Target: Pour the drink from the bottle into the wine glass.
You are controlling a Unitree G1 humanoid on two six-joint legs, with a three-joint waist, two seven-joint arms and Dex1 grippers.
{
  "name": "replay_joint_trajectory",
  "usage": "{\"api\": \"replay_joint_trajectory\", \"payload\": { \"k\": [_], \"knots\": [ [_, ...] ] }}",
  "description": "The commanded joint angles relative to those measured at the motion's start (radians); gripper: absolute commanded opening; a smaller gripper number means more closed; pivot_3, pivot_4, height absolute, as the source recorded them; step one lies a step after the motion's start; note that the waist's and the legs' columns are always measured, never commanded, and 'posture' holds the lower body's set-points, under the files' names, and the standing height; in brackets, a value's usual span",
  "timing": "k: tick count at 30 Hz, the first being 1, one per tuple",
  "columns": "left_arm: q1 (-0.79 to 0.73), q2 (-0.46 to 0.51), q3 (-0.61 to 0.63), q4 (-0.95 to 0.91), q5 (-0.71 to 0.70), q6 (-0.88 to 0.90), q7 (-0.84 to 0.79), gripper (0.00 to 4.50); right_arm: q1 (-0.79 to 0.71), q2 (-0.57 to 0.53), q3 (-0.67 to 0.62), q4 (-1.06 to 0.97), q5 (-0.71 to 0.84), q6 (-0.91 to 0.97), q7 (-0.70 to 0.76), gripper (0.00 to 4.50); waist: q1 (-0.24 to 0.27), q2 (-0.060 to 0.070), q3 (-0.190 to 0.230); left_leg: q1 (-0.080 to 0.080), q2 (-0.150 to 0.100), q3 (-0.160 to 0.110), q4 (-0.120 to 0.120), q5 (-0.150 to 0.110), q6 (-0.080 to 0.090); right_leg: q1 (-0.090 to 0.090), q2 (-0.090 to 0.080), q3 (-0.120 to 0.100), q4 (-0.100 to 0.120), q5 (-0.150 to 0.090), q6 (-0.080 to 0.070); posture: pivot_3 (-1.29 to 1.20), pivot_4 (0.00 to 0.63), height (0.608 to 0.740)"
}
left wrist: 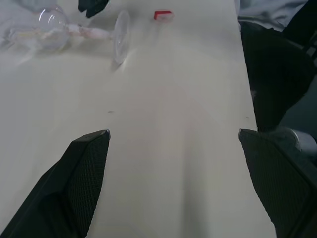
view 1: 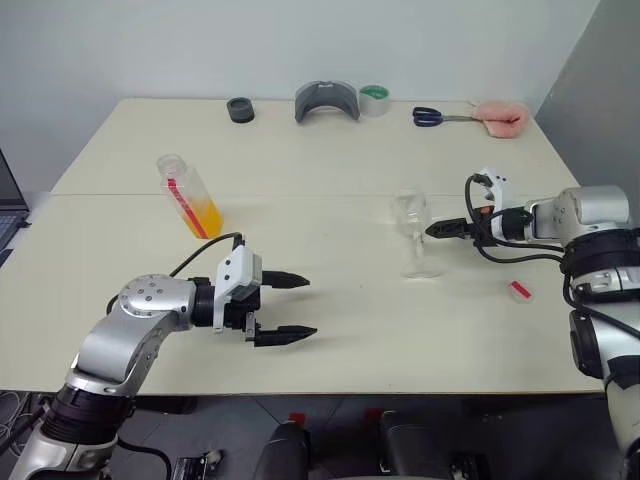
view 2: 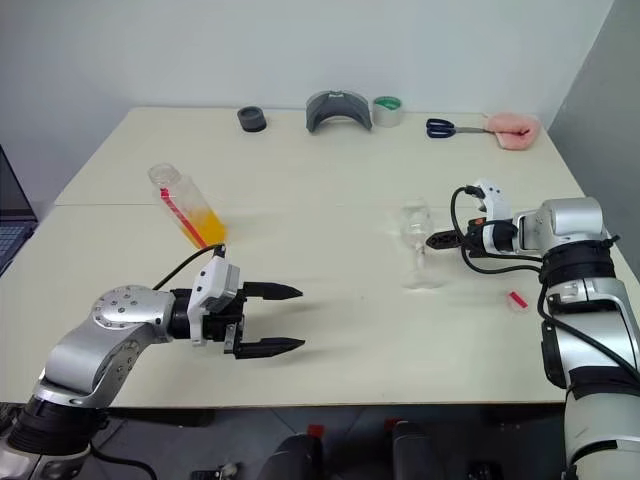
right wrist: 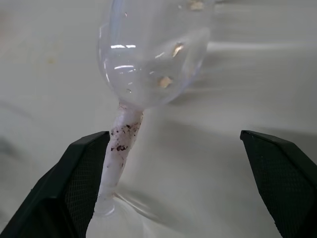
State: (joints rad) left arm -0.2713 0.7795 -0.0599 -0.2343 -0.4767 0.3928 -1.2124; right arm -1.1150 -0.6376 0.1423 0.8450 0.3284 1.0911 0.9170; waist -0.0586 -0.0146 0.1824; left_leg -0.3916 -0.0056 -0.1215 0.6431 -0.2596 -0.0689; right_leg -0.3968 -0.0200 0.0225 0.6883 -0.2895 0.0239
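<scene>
Done: nothing poured, cap seems off | clear plastic bottle with orange drink (view 1: 188,196) on desk (view 1: 330,320), far left | clear stemmed wine glass (view 1: 412,232) empty | left hand (view 1: 284,308), right hand (view 1: 436,230) open, empty.

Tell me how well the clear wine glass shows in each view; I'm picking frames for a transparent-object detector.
Left eye view: the wine glass is faint against the pale table, with only a soft shadow at its foot. Right wrist view: bowl and stem are large and sharp, with small window-like highlights on the bowl. Left wrist view: the glass looks soft and washed out.
</scene>
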Motion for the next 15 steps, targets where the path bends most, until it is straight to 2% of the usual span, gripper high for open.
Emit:
{"api": "replay_joint_trajectory", "payload": {
  "k": [1,15],
  "knots": [
    [-0.026,-0.002,-0.004,0.022,0.021,-0.045,-0.017,4.46,-0.056,0.016,0.018,0.093,-0.041,-0.05,0.091,4.5,0.0,0.0,0.0,0.0,0.0,0.0,0.0,0.0,0.0,0.0,0.0,0.0,0.0,0.0,0.0,0.0,0.15,0.74],
    [-0.052,-0.041,-0.012,0.065,0.059,-0.082,-0.004,4.46,-0.169,0.127,0.028,0.324,-0.194,-0.198,0.223,4.5,-0.001,0.0,0.0,-0.001,0.0,0.002,0.001,0.0,0.0,-0.004,0.0,0.002,0.003,0.0,0.0,0.0,0.15,0.74]
  ]
}}
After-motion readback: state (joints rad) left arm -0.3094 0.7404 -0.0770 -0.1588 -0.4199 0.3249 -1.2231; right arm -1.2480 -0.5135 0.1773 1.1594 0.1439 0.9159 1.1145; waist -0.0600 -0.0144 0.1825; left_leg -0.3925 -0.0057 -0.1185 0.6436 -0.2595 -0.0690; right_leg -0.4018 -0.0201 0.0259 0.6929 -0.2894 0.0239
